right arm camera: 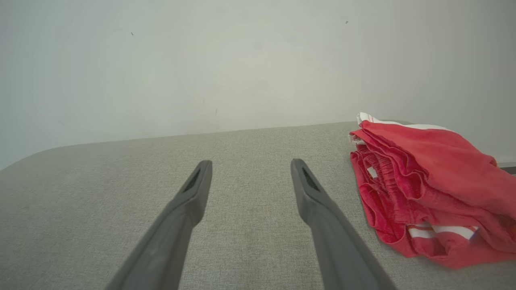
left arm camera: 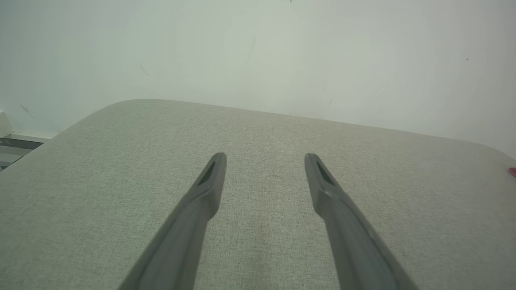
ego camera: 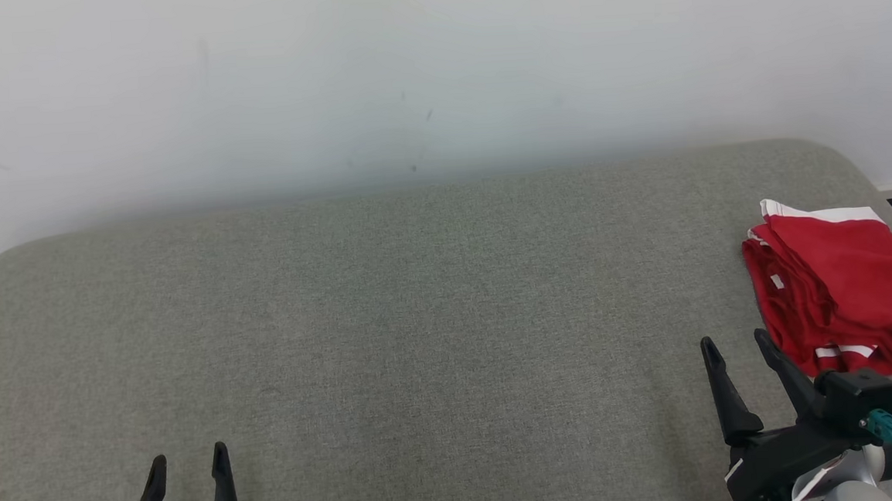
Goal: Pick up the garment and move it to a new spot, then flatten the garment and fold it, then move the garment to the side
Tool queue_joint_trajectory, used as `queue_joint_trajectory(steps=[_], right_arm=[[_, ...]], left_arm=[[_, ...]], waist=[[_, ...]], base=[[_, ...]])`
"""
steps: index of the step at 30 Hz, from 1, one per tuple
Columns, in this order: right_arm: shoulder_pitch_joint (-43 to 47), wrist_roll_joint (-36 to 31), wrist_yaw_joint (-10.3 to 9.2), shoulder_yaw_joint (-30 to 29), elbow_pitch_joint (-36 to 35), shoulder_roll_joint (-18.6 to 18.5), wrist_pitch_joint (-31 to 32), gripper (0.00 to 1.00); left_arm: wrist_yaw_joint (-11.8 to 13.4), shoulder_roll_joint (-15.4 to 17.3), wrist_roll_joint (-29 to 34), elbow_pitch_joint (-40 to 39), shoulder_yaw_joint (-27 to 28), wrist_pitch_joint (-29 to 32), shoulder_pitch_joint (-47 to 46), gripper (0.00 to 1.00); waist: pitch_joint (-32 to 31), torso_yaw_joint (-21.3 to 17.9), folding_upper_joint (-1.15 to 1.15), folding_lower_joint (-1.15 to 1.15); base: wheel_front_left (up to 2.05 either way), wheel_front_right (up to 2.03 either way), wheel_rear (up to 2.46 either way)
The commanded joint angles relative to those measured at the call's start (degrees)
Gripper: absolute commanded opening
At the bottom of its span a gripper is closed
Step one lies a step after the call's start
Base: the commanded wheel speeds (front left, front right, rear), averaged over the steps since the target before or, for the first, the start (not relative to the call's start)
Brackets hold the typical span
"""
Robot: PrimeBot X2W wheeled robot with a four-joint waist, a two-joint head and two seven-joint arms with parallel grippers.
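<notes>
The folded red garment (ego camera: pixel 843 288) lies by the surface's (ego camera: pixel 419 322) right edge; left pincer (ego camera: pixel 189 452) and right pincer (ego camera: pixel 733 337) hover spread, wide grey expanse between.

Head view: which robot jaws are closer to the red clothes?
The right gripper, lower right, jaws beside the red garment. The left gripper sits far off at lower left.

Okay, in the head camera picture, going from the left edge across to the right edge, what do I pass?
The left hand, two long dark fingers standing open → the right hand, also dark and open → the red garment of soft fabric with white stripes, lying in layers on the grey-green cloth surface.
</notes>
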Motion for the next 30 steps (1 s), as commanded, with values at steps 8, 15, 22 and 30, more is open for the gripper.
queue_joint_trajectory(steps=[8, 15, 22, 30], right_arm=[[0.23, 0.66, -0.17, 0.53, -0.09, -0.38, -0.2, 1.0], [0.06, 1.09, -0.17, 1.13, -0.12, -0.58, -0.19, 1.0], [1.96, 0.97, 0.0, 1.38, 1.76, 0.67, 0.37, 0.0], [2.23, 8.58, -0.01, -0.75, 0.26, 1.85, 2.67, 0.0]], left_arm=[[-0.26, 0.05, 0.08, -0.26, 0.28, 0.0, -0.11, 1.0], [-0.2, 0.04, -0.12, -0.43, 0.39, 0.0, 0.07, 1.0], [-0.23, -0.43, -0.48, 2.14, 0.26, 0.28, 1.1, 0.0], [-0.62, -0.37, -9.42, 2.15, 0.83, 2.99, -0.06, 0.0]], waist=[[-0.01, 0.05, 0.0, 0.0], [0.02, 0.0, 0.0, 0.0], [0.02, 0.03, 0.0, 0.0], [0.17, 0.15, 0.0, 0.0]], base=[[0.0, 0.0, 0.0], [0.0, 0.0, 0.0], [0.0, 0.0, 0.0], [0.0, 0.0, 0.0]])
